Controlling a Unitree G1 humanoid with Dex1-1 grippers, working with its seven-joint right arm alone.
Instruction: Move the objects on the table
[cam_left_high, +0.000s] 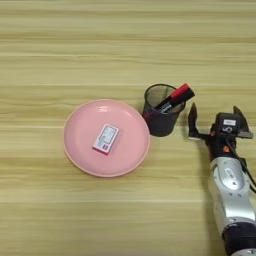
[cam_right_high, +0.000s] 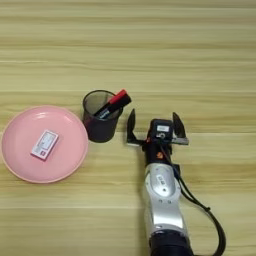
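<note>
We see the marker (cam_left_high: 176, 97) leaning in the mesh cup (cam_left_high: 161, 119) — our right gripper (cam_right_high: 154, 125) beside it, fingers spread, empty.

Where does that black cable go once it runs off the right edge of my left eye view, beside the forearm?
Observer: In the right eye view the cable bows out to the right of the forearm, on the side away from the cup.
Operator: Does it curl back toward the arm?
Observer: Only slightly. It bends down and leaves at the bottom edge, to the right of the forearm.
</note>
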